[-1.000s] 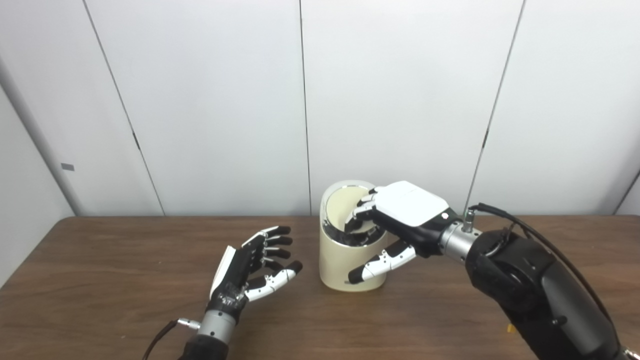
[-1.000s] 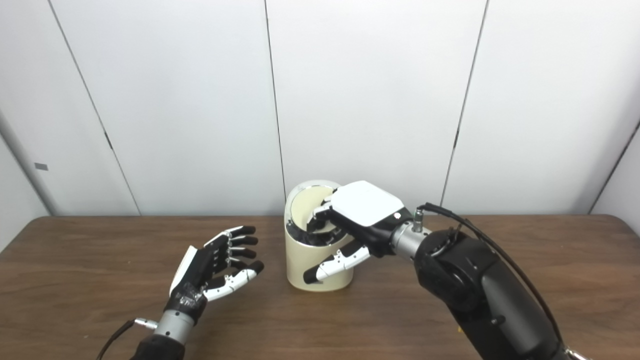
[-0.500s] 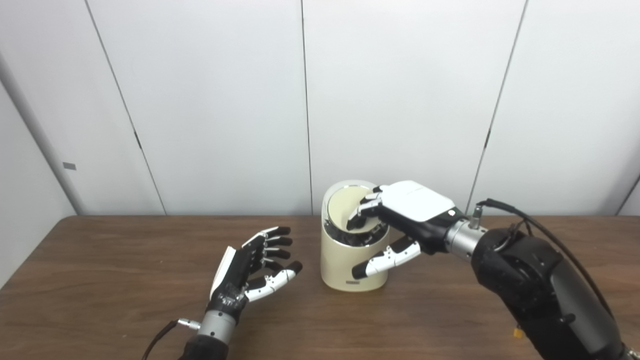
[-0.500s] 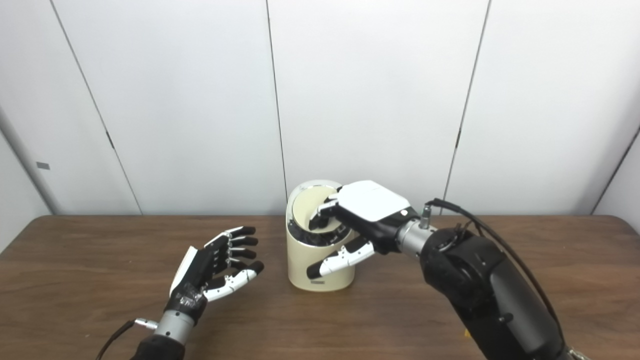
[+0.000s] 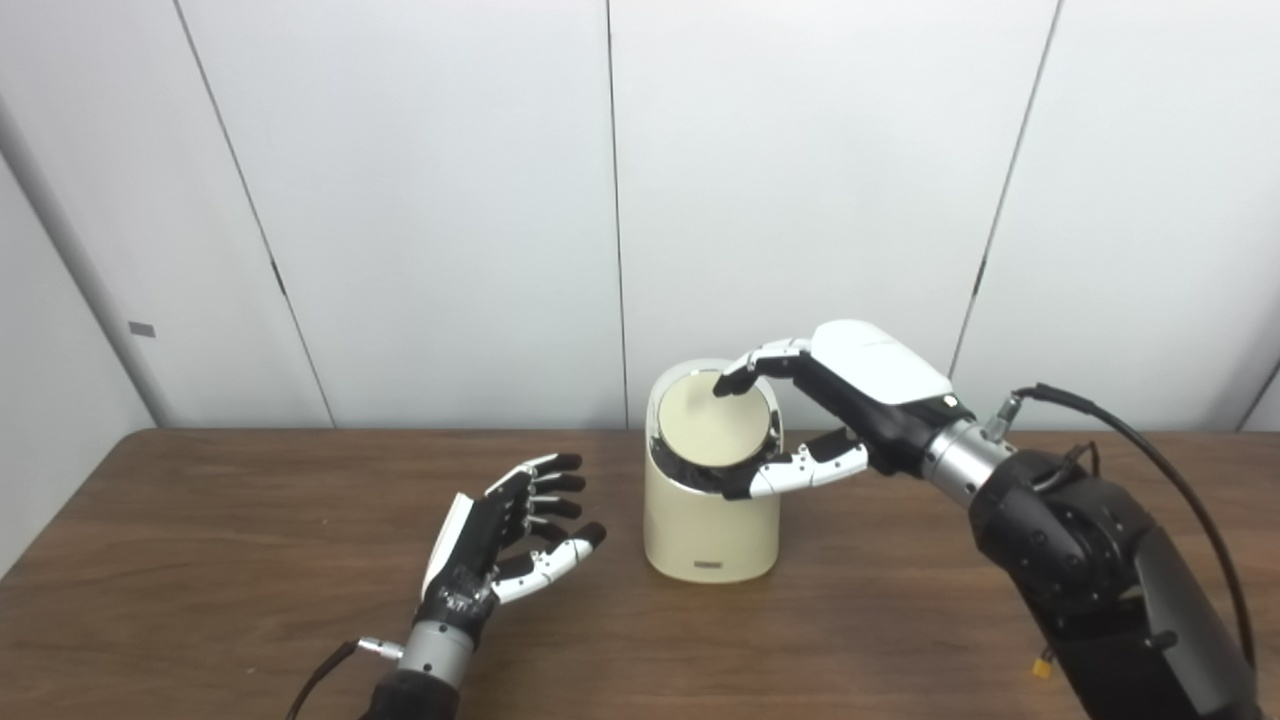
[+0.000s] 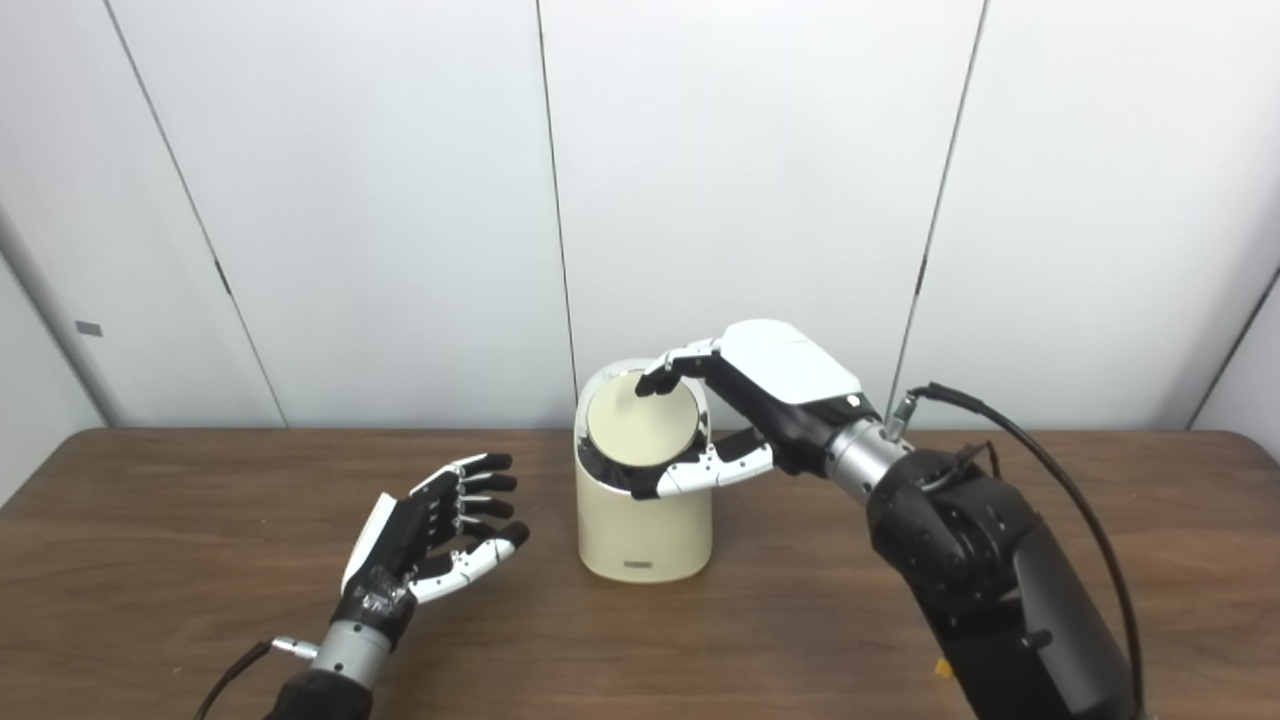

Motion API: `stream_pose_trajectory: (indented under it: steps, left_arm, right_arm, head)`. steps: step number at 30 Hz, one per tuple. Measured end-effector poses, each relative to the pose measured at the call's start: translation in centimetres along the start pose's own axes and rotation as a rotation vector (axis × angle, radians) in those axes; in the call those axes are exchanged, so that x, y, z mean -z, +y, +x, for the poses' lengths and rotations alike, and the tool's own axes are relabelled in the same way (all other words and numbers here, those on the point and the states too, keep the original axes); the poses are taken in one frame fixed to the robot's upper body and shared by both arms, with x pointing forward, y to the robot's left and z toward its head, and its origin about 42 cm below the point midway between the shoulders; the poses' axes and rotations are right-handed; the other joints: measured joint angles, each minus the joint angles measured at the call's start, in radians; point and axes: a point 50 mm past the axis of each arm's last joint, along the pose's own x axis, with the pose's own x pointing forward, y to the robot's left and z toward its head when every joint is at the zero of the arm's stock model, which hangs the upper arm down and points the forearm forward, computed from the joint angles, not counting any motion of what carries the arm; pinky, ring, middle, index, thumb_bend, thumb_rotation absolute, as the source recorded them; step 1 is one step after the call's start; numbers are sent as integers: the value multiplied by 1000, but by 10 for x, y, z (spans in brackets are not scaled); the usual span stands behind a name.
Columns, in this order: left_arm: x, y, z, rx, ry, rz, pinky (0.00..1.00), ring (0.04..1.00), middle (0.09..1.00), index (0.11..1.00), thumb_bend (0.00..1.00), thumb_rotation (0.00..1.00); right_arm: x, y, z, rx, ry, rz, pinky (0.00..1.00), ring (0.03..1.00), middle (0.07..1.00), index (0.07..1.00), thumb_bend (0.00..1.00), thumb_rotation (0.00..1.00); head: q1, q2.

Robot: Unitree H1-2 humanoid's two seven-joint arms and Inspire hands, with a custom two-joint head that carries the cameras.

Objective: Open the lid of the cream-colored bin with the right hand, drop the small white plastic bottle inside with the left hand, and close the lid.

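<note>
Your right hand, fingers spread, rests fingertips on the cream-colored bin's tilted lid; left hand waits open, bottle unseen—withdraw next.

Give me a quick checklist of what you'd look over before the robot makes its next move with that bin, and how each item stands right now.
1. Lid shut flat in the bin's top: not ok, it looks tilted in its rim.
2. Right hand clear of the lid: not ok, fingertips sit at its far edge, thumb by the near rim.
3. Left hand empty and out of the way: ok, open, palm sideways, left of the bin.
4. Small white bottle inside: cannot tell, none is visible anywhere.
5. Cream bin upright on the table: ok.
</note>
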Motion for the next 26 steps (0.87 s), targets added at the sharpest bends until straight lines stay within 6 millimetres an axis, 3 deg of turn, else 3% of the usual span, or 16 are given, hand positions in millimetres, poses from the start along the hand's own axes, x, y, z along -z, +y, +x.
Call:
stream_pose_trajectory:
  steps: [3,4,7,10,13,18,26]
  left_arm:
    - [0,0,0,-1,0,-7,573,678,750,797,625,187]
    - [0,1,0,-2,0,-11,572,678,750,796,623,182]
    - [0,1,0,-2,-1,-16,574,675,748,796,633,189]
    - [0,1,0,-4,-1,-15,573,674,746,796,633,204]
    - [-1,1,0,-1,-10,-17,569,676,747,793,617,173]
    - [-1,4,0,3,-39,-22,571,676,747,799,628,196]
    - [3,6,-1,2,-56,-31,575,687,761,805,627,200]
  right_arm:
    - [9,2,-7,65,23,72,619,785,821,823,684,582]
    - [13,4,-10,90,34,114,607,787,840,839,680,507]
    - [24,16,-21,145,74,255,589,774,840,842,714,288]
    - [36,38,-34,198,143,390,615,777,839,836,698,196]
    - [53,62,-43,182,215,472,630,784,839,834,697,198]
    - [78,83,-63,227,282,566,662,787,852,851,718,189]
    - [85,112,-81,311,305,670,652,769,830,840,731,233]
  head:
    - [0,0]
    - [0,0]
    - [-8,2]
    - [-8,0]
    - [-9,-3]
    - [-29,-8]
    - [-57,-21]
